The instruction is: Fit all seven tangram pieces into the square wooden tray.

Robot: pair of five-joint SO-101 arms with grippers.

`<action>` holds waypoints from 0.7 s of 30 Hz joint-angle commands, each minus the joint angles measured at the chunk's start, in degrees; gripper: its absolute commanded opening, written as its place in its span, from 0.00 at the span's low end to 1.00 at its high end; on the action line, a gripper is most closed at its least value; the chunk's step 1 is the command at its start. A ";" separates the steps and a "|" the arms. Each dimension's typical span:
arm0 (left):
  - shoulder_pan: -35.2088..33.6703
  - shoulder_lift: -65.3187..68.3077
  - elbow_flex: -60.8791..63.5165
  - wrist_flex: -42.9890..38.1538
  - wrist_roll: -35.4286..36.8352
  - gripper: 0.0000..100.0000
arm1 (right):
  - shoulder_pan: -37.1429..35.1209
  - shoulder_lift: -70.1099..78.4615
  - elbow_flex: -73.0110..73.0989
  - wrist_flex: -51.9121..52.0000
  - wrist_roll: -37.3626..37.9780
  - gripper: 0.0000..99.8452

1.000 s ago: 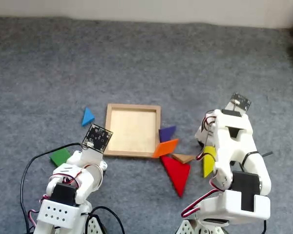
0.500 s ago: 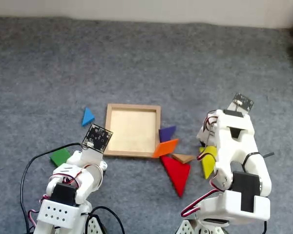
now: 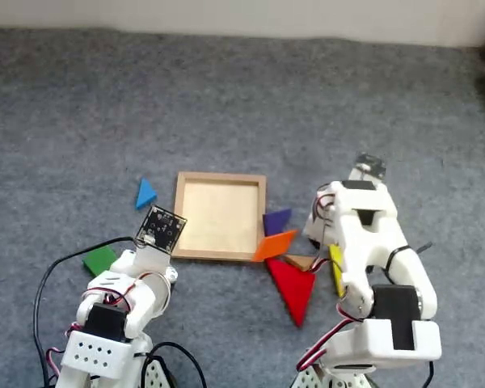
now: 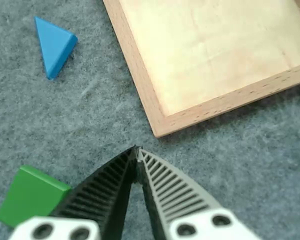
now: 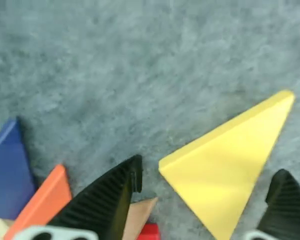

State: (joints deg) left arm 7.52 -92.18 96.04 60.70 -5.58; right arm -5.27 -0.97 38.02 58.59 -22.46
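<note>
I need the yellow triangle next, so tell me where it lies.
High view: the yellow triangle lies right of the red triangle, partly under the right arm. In the right wrist view it sits between the open fingers of the right gripper.

Square wooden tray (image 3: 221, 176) lies flat, all seven tangram pieces (image 3: 292, 287) scattered outside it.

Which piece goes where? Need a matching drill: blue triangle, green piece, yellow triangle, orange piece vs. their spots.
1 blue triangle
2 green piece
3 yellow triangle
4 orange piece

A against the tray's near right corner
B below the open right gripper
C beside the shut left gripper
D by the tray's far left corner, not touching

Pairs: 1-D, 2-C, 3-B, 4-A
</note>
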 commanded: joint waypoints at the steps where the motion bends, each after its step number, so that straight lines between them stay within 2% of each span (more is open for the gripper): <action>1: -0.22 -0.48 1.63 0.00 -0.44 0.01 | -1.10 -0.92 -0.66 0.57 -0.70 0.39; 13: -0.22 -0.48 1.63 0.00 -0.44 0.01 | 5.49 -0.75 -0.92 0.48 -0.18 0.39; 21: -0.22 -0.48 1.63 0.00 -0.44 0.01 | 6.29 -0.66 -0.48 0.66 -0.18 0.39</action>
State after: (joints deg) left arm 7.52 -92.18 96.04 60.70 -5.58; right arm -0.09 -0.88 38.02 58.68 -22.46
